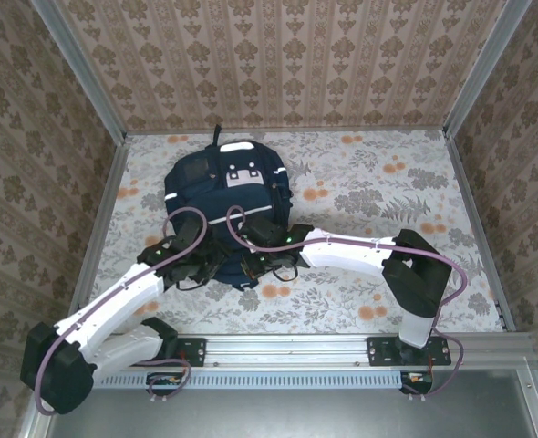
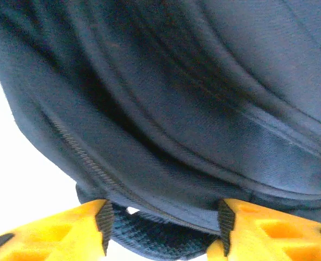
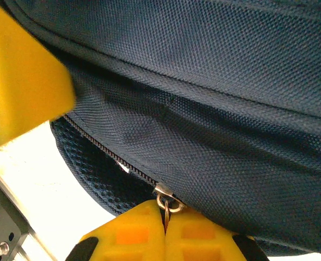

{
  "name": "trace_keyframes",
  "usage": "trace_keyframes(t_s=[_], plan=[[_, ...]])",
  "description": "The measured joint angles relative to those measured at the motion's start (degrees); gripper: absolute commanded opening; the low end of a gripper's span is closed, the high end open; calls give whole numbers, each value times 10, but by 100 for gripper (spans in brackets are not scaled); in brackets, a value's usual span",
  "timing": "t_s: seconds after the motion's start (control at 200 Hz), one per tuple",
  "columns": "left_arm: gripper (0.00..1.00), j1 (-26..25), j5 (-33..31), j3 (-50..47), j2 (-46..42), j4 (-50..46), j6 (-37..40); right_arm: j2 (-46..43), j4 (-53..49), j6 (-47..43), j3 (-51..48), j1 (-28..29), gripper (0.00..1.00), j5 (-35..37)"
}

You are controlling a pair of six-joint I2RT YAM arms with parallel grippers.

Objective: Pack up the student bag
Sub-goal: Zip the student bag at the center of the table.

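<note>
Wide view from above: the table (image 1: 387,182) wears a pale floral cover, with grey leaves and orange blossoms scattered across it. Patterned wallpaper (image 1: 278,64), tan with a brown damask motif, rises on three sides. Bare aluminium posts (image 1: 80,68) climb from the two far corners, left and right. Along the near edge a silver metal rail (image 1: 287,349) spans the width, and just below it lies a flat grey panel (image 1: 296,411).

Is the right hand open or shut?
Shut: the right hand pinches the zipper pull of the student bag, its yellow fingers pressed together.
</note>
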Motion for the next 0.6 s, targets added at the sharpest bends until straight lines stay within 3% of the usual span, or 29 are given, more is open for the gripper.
trace_keyframes(t_s=[0.08, 0.195, 0.295, 0.345, 0.395, 0.6], plan=[[77, -21, -24, 0, 13, 26, -29, 0, 0, 0, 0, 0, 0, -2], [75, -50, -61, 0, 36, 51, -52, 0, 0, 0, 0, 0, 0, -4], [47, -64, -86, -1, 64, 65, -68, 0, 0, 0, -1, 0, 0, -5], [20, -69, -96, -1, 80, 71, -77, 0, 0, 0, -1, 0, 0, -6], [1, -73, -104, -1, 91, 72, -81, 0, 0, 0, -1, 0, 0, -6], [0, -74, -130, 0, 72, 39, -95, 0, 5, -5, -1, -8, 0, -12]])
